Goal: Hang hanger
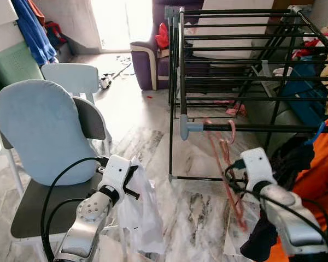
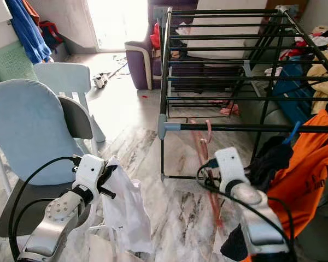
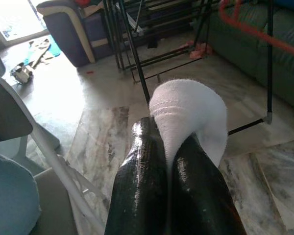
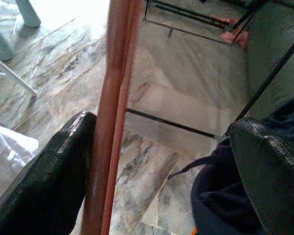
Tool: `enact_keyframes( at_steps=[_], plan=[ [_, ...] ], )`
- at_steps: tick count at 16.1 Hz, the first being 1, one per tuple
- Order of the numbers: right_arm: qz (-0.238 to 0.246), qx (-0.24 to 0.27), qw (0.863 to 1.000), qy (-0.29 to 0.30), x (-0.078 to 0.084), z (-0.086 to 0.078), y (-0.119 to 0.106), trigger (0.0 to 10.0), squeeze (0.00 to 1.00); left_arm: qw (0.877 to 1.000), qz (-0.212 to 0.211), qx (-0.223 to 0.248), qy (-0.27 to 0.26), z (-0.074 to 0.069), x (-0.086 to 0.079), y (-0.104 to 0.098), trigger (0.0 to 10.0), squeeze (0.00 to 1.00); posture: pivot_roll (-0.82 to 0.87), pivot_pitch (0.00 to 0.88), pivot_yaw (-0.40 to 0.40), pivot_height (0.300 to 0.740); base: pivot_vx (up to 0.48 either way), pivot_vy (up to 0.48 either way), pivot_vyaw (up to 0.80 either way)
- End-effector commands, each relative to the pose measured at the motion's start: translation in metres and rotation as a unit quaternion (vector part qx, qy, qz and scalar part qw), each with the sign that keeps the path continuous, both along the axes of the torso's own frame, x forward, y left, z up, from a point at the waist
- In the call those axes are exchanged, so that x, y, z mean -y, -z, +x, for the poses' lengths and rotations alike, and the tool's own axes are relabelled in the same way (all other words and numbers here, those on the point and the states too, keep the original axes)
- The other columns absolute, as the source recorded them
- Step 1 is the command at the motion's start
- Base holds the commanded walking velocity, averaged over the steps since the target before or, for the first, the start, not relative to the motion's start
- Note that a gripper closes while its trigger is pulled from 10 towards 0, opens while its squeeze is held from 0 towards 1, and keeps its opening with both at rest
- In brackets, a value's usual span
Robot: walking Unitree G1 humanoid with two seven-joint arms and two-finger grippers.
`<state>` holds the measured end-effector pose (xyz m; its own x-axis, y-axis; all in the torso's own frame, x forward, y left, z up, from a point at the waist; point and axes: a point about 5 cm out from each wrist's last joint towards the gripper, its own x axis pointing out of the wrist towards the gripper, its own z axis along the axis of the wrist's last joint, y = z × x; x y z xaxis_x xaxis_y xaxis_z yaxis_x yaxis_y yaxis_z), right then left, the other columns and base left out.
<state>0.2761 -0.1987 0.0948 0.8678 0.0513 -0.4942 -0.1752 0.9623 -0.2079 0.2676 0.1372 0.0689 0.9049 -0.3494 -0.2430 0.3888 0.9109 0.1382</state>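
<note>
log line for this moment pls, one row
left gripper: shut on white cloth | right gripper: open, beside pink hanger | hanger hooked on drying rack rail

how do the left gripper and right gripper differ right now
The left gripper is shut on a white cloth beside the chair; the right gripper is open, with the pink hanger touching one finger, below the rack bar. Both have black fingers.
</note>
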Motion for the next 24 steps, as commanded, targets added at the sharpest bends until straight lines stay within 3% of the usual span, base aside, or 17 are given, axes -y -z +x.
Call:
enact_keyframes(
  at_steps=[1, 4, 5, 8, 10, 11, 12, 16, 24],
  plan=[
    [-0.003, 0.002, 1.000, 0.002, 0.002, 0.003, -0.002, 10.0, 0.00, 1.000, 0.003, 0.009, -0.001, 0.004, 0.000, -0.005, 10.0, 0.00, -0.13, 0.000, 0.033, 0.740, 0.000, 0.000, 0.00],
    [-0.015, 0.009, 1.000, 0.006, 0.006, 0.006, -0.004, 10.0, 0.00, 1.000, 0.004, 0.009, -0.001, 0.005, 0.000, -0.005, 10.0, 0.00, -0.13, 0.000, 0.034, 0.740, 0.000, 0.000, 0.00],
    [-0.013, 0.012, 1.000, 0.002, 0.006, 0.007, -0.004, 10.0, 1.00, 1.000, 0.005, 0.010, -0.002, 0.006, 0.000, -0.005, 10.0, 0.00, -0.13, 0.000, 0.034, 0.740, 0.000, 0.000, 0.00],
    [0.003, 0.003, 1.000, -0.019, 0.004, 0.007, -0.004, 10.0, 1.00, 1.000, 0.005, 0.010, -0.003, 0.007, -0.001, -0.005, 10.0, 0.00, -0.14, 0.000, 0.036, 0.740, 0.000, 0.000, 0.00],
    [0.021, -0.012, 0.999, -0.047, 0.004, 0.009, -0.005, 10.0, 0.00, 1.000, 0.006, 0.009, -0.002, 0.007, -0.001, -0.005, 10.0, 0.00, -0.14, 0.000, 0.037, 0.740, 0.000, 0.000, 0.00],
    [0.020, -0.012, 0.998, -0.050, 0.007, 0.011, -0.006, 1.9, 0.00, 1.000, 0.007, 0.008, -0.002, 0.007, -0.001, -0.005, 10.0, 0.00, -0.14, 0.000, 0.037, 0.740, 0.000, 0.000, 0.00],
    [0.020, -0.011, 0.999, -0.049, 0.011, 0.015, -0.008, 0.0, 0.00, 1.000, 0.007, 0.008, -0.001, 0.008, -0.001, -0.005, 10.0, 0.00, -0.14, 0.000, 0.037, 0.740, 0.000, 0.000, 0.00],
    [0.045, -0.017, 0.997, -0.052, 0.019, 0.022, -0.017, 0.0, 0.00, 1.000, 0.008, 0.005, 0.000, 0.007, 0.000, -0.004, 10.0, 0.00, -0.14, 0.000, 0.037, 0.740, 0.000, 0.000, 0.00],
    [0.072, -0.063, 0.993, -0.064, 0.012, 0.012, 0.000, 0.0, 0.00, 1.000, 0.013, -0.004, 0.003, 0.007, 0.001, -0.001, 10.0, 0.00, -0.14, 0.000, 0.037, 0.740, 0.000, 0.000, 0.00]
  ],
)
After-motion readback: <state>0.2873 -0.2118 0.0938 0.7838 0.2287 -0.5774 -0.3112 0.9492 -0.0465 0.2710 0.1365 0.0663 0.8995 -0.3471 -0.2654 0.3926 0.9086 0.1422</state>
